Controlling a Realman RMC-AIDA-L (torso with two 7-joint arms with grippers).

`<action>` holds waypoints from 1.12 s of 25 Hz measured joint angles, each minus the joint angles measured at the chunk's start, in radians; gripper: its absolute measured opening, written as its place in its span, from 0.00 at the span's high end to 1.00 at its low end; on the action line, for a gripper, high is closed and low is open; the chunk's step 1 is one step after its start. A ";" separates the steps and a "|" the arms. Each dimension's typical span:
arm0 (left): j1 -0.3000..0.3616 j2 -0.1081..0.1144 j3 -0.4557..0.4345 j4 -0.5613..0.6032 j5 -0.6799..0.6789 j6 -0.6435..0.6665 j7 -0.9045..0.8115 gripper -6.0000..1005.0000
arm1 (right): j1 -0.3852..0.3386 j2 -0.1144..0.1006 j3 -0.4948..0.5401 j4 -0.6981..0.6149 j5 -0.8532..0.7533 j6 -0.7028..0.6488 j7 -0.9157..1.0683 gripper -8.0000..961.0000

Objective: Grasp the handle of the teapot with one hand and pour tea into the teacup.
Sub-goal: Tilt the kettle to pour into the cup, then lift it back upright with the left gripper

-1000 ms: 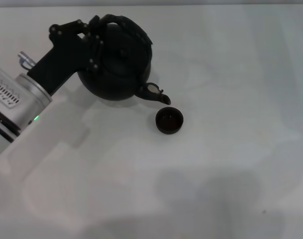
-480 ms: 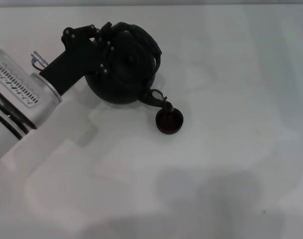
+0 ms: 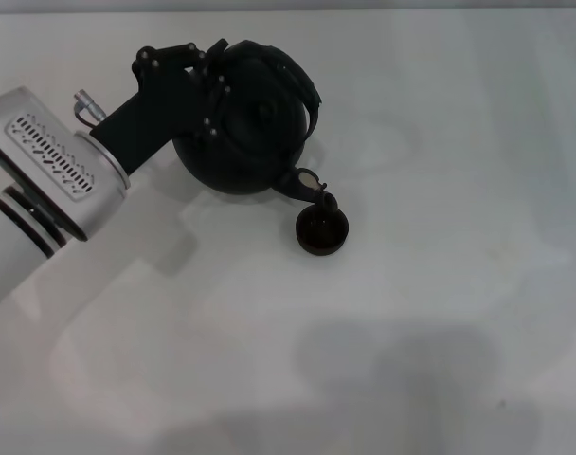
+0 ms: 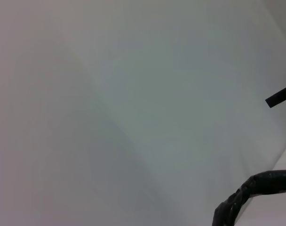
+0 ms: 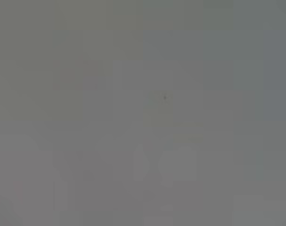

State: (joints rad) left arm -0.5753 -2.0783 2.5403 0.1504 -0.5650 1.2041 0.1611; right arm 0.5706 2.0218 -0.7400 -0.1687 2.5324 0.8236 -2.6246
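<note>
One gripper is at work: the left gripper (image 3: 205,76), seen in the head view at the far left of the table (image 3: 440,313). It is pressed shut on the handle (image 3: 290,74), the black wrapped arch that loops over the top of the teapot (image 3: 245,128). The black gripper body is seen reaching in from the near left, with the silver arm segment (image 3: 51,166) behind it, and the fingers are closed at the far left end of the handle, just above the pot's body.

The teapot is held tilted toward the near right, so that its lid knob (image 3: 266,110) is turned toward the camera and its short spout (image 3: 312,188) is pointed down. The tip of the spout is placed right over the far rim of the teacup (image 3: 321,230); whether the two are touching cannot be told. No stream of tea can be made out between them.

The teacup is set upright on the table, just near and right of the teapot, and a dark interior is shown.

In the left wrist view, a curved piece of the handle (image 4: 249,193) and a black finger tip are seen against the pale table surface (image 4: 110,103).

The right gripper is not seen in any view; nothing but a blank grey field is shown by the right wrist view.
</note>
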 joint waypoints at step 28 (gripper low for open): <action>0.034 0.006 -0.008 0.011 0.035 0.046 0.044 0.88 | -0.006 -0.002 0.001 0.000 0.002 0.004 0.029 0.11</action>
State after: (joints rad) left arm -0.5410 -2.0720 2.5326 0.1610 -0.5295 1.2505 0.2048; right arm 0.5645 2.0202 -0.7394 -0.1687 2.5341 0.8274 -2.5955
